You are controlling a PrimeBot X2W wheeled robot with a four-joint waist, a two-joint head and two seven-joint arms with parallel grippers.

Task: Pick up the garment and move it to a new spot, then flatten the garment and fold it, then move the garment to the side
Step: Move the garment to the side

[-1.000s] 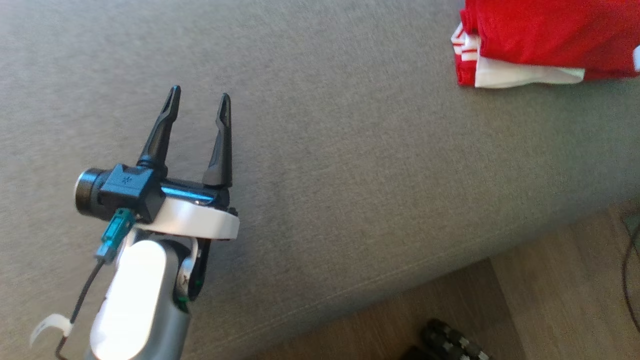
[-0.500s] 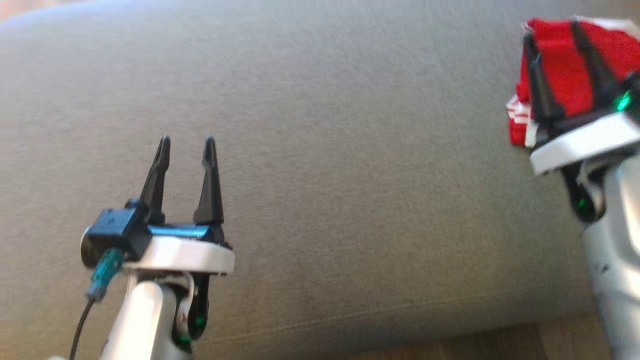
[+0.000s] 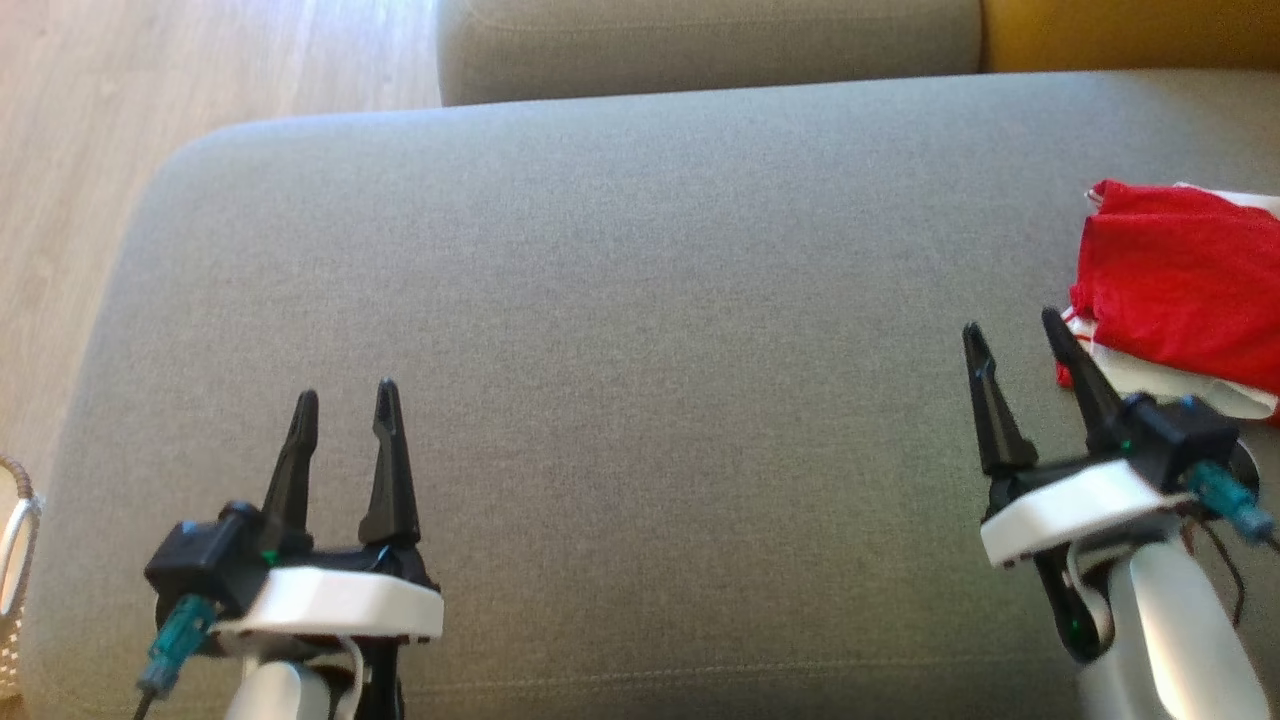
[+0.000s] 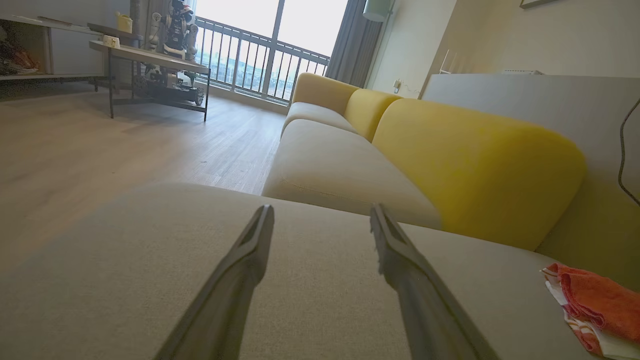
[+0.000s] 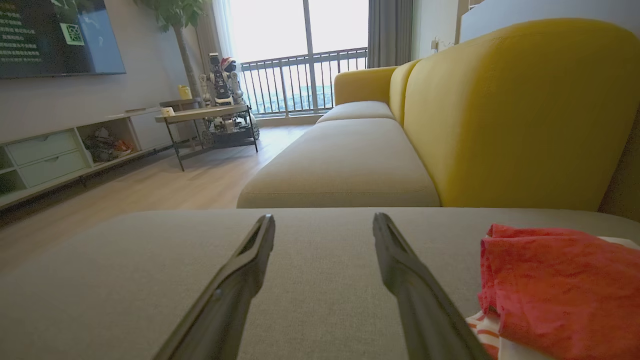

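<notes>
The folded red garment (image 3: 1180,275) with white trim lies at the right edge of the grey sofa cushion (image 3: 640,330). It shows as a red bundle (image 5: 560,295) at the right of the right wrist view and at the far lower right (image 4: 595,305) of the left wrist view. My right gripper (image 3: 1012,330) stands open just left of the garment, its fingers empty and not touching it. Low on the left, my left gripper (image 3: 345,398) is open with nothing between its fingers, far from the garment.
A yellow backrest (image 5: 515,110) runs behind the cushion, with another grey seat (image 5: 345,165) beyond. Wooden floor (image 3: 90,150) lies to the left. A coffee table (image 5: 205,117) and a low shelf unit (image 5: 60,155) stand across the room.
The camera has swung, so the whole cushion and floor now show. The right gripper, earlier in front of the garment, now stands beside it to the left. Both grippers stay open.
</notes>
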